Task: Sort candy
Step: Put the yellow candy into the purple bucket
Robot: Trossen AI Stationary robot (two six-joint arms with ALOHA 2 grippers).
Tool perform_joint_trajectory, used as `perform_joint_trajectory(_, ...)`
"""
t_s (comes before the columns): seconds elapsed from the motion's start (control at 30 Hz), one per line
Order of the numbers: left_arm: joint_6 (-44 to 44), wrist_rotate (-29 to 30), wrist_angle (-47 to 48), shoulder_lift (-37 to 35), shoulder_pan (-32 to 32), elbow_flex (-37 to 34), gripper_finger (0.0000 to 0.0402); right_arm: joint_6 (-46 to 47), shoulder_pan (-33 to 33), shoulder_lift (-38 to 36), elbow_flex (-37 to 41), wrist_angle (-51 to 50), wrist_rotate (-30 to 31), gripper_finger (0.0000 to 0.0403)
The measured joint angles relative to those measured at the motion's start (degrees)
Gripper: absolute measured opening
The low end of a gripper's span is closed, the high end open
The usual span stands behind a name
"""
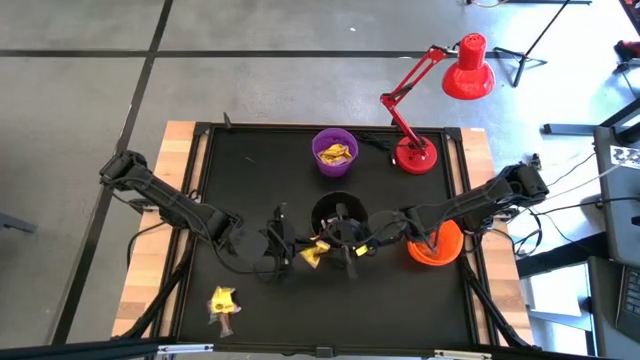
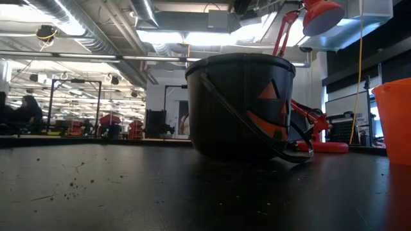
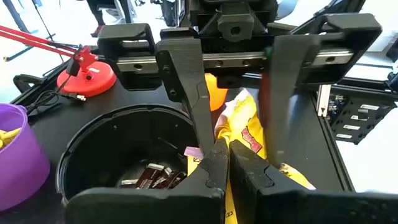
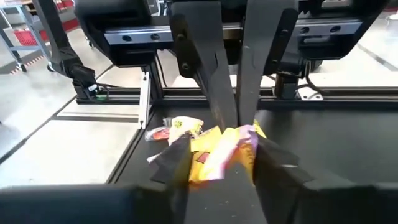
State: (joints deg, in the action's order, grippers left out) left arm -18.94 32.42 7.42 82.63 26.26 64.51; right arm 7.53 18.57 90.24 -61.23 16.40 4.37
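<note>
Both grippers meet mid-table, just in front of the black bowl (image 1: 338,215). Left gripper (image 1: 300,250) has its fingers pressed together, pinching the yellow candy packet (image 1: 313,256). Right gripper (image 1: 352,247) faces it, fingers apart on either side of the same packet (image 4: 219,148); cannot tell whether they grip it. Dark wrapped pieces (image 3: 152,177) lie inside the black bowl. Yellow pieces (image 1: 335,153) sit in the purple bowl (image 1: 334,166). A small pile of candy (image 1: 224,303) lies near the table's front left. Orange bowl (image 1: 436,247) sits under the right arm.
</note>
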Motion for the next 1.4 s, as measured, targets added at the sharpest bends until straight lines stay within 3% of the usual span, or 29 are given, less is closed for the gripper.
perform_joint_trajectory(0.27, -1.19, -0.46, -0.11, 0.00, 0.04, 0.00, 0.0000, -1.81, -0.07, 0.02, 0.00, -0.75, 0.05, 0.0021)
perform_joint_trajectory(0.33, -1.32, -0.46, -0.09, 0.00, 0.07, 0.00, 0.0007, -1.86, -0.07, -0.01, 0.00, -0.97, 0.12, 0.0010)
perform_joint_trajectory(0.53, -1.01, 1.06, -0.46, -0.39, -0.04, 0.01, 0.0060, -3.56, 0.06, -2.07, 0.06, -5.95, 4.96, 0.0031)
perform_joint_trajectory(0.77, -1.36, 2.92, -0.37, -0.39, -0.02, 0.04, 0.0110, -5.09, -1.43, -6.67, 0.06, -15.88, 23.48, 0.0006)
perform_joint_trajectory(0.9, -1.44, 3.91, -0.26, -0.39, -0.04, 0.04, 0.0116, -5.09, -4.98, -7.14, 0.06, -20.18, 28.10, 0.0014)
perform_joint_trajectory(1.17, -1.98, 3.85, 0.17, -0.39, -0.11, 0.04, 0.0117, -4.97, -17.69, -6.82, 0.06, -22.38, 27.87, 0.0006)
perform_joint_trajectory(1.4, -3.50, 3.76, 1.58, -0.33, -0.05, 0.04, 0.0117, -1.19, -28.37, -6.82, 0.06, -22.56, 16.15, 0.0050)
